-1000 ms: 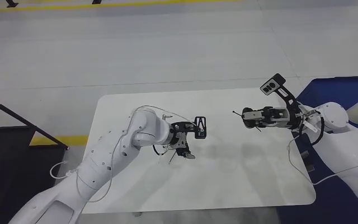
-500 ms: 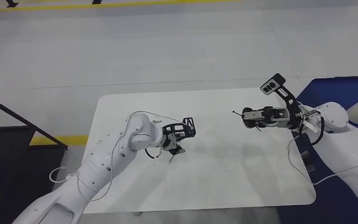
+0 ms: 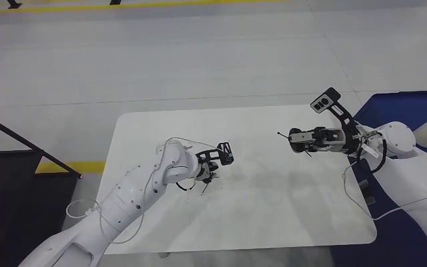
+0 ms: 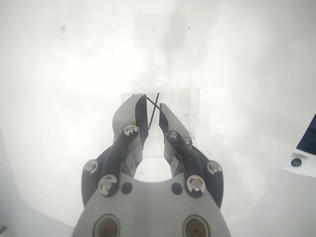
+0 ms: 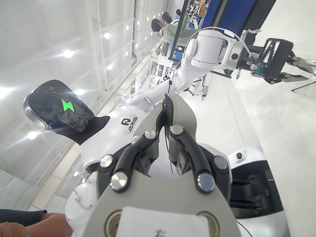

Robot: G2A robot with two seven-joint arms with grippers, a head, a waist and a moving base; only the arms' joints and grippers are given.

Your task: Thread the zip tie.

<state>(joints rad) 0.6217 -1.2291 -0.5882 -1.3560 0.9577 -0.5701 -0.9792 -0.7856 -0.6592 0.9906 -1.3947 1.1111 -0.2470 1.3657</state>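
Right end effector [image 5: 166, 99] is clenched on the zip tie [image 5: 169, 159], a thin black strip running between its fingers, over the right side of the desk [image 3: 267, 207]; left end effector [image 4: 151, 101] points down at the desk, well apart, fingers slightly parted; I see two crossed black strands [image 4: 153, 110] between them, above a clear block [image 4: 184, 104]; the cut-off label [image 5: 160, 223] on the right one's base I cannot read.

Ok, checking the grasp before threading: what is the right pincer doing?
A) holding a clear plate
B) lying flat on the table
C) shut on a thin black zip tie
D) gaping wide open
C: the right pincer has its fingers pressed together, the zip tie running between them.
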